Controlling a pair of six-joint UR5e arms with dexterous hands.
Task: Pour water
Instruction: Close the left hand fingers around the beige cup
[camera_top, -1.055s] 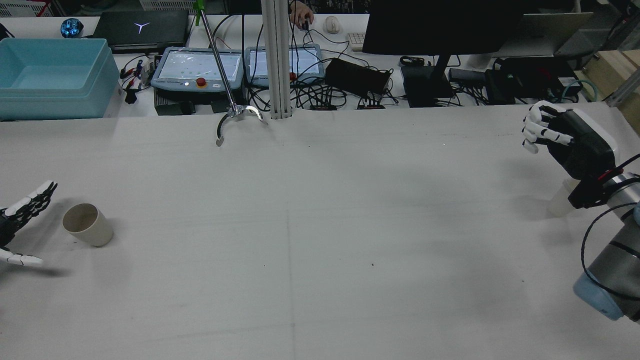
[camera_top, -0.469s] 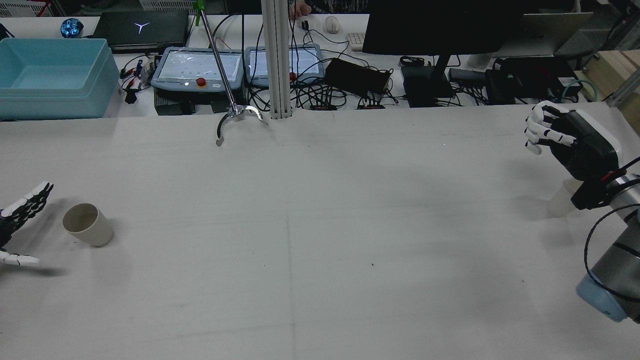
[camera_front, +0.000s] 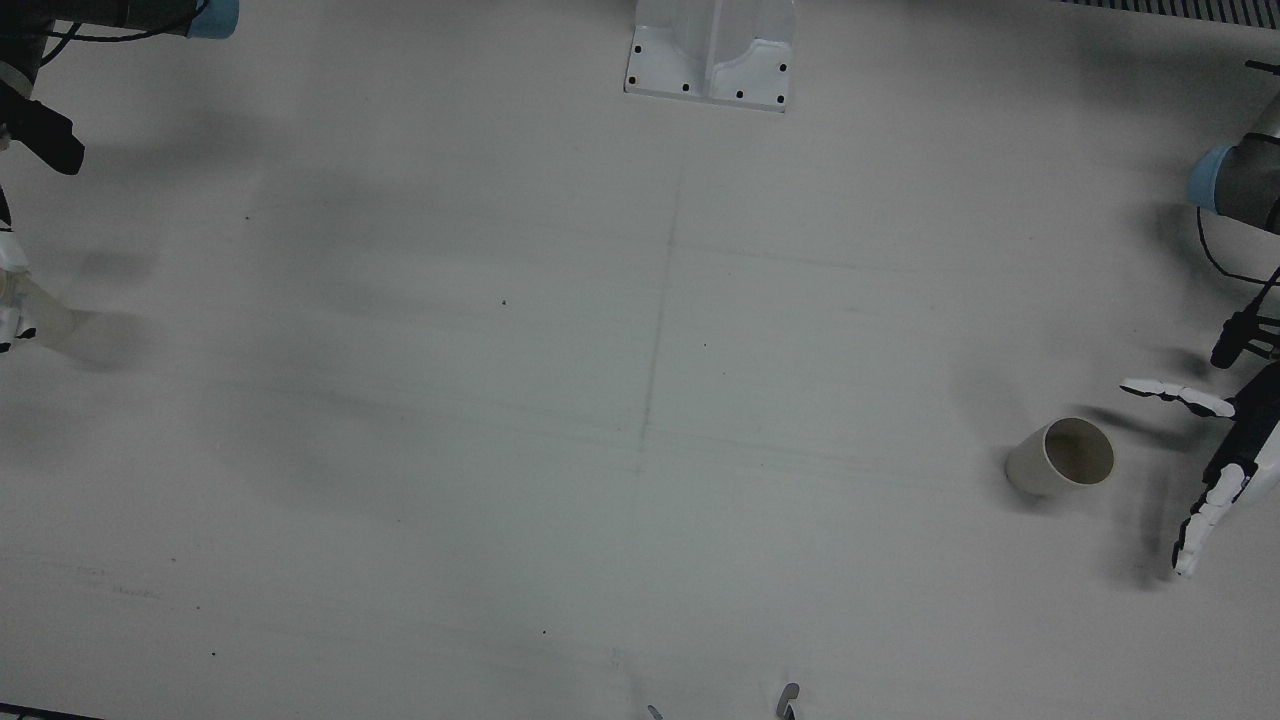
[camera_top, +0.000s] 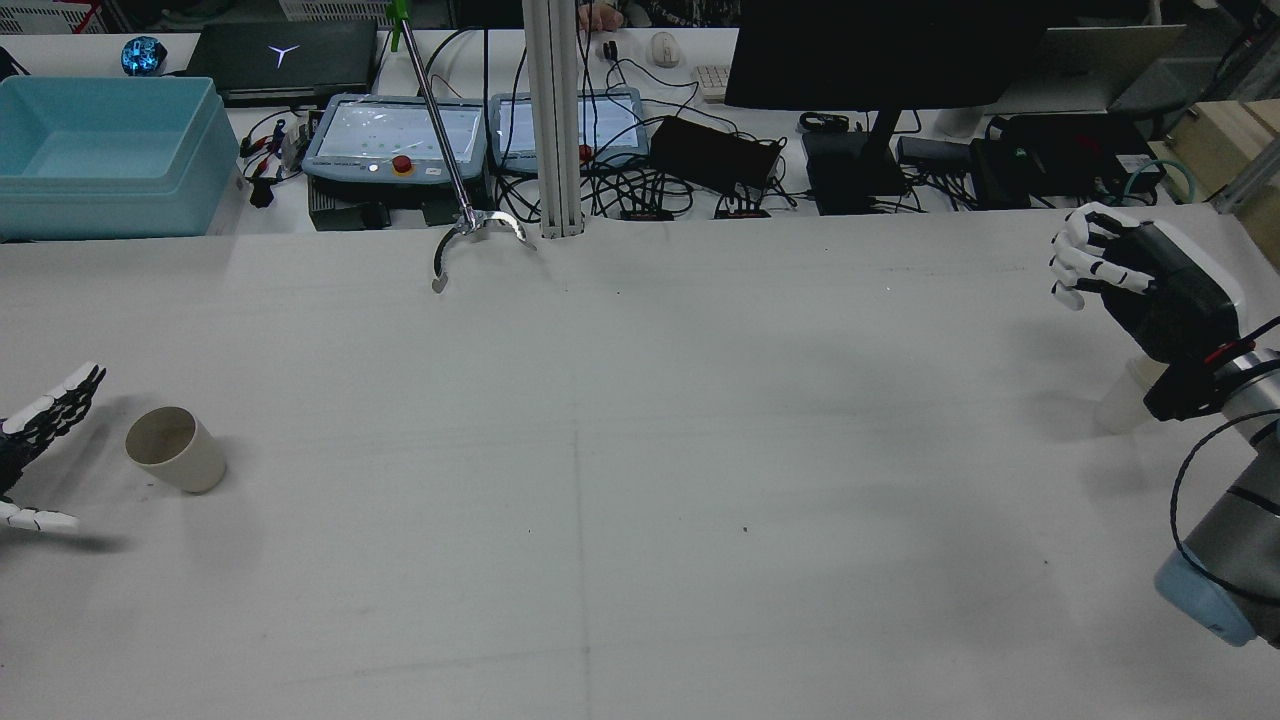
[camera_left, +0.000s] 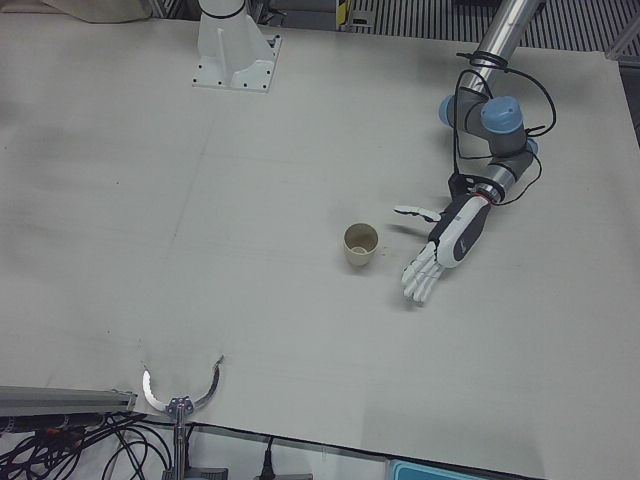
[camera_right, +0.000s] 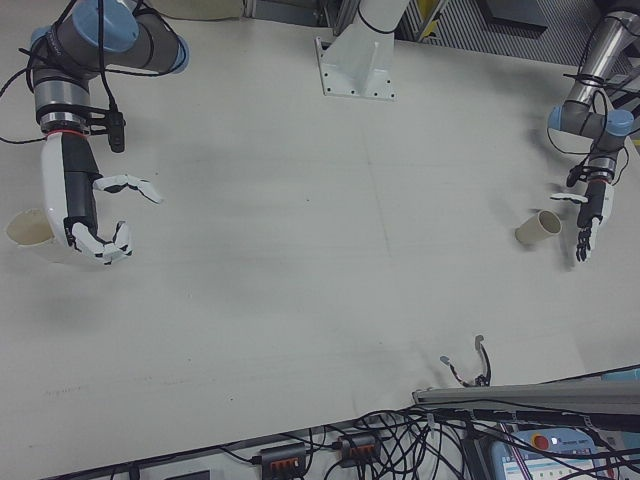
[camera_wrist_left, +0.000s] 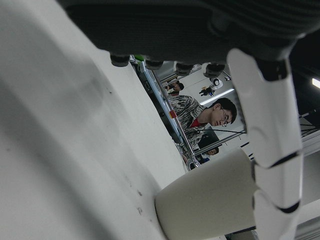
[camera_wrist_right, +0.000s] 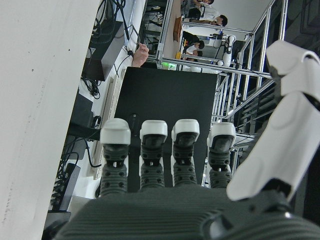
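A beige cup (camera_top: 176, 449) stands open-topped on the table at the left; it also shows in the front view (camera_front: 1062, 459), the left-front view (camera_left: 360, 245) and the left hand view (camera_wrist_left: 210, 200). My left hand (camera_top: 30, 450) is open beside it, fingers spread, a small gap between them; it also shows in the left-front view (camera_left: 443, 245). A pale cup (camera_top: 1122, 397) stands at the far right, partly hidden under my right wrist; it also shows in the right-front view (camera_right: 30, 234). My right hand (camera_top: 1135, 275) hovers above and beyond it, fingers half curled, holding nothing (camera_right: 85, 205).
A metal reacher claw (camera_top: 472, 235) lies at the table's far edge. A blue bin (camera_top: 110, 150), tablets, cables and a monitor sit behind that edge. The arm post's base plate (camera_front: 710, 60) stands at the near middle. Wide bare table lies between the two cups.
My left hand has drawn slightly left, away from the beige cup. My right hand has shifted slightly right. Both cups stayed put.
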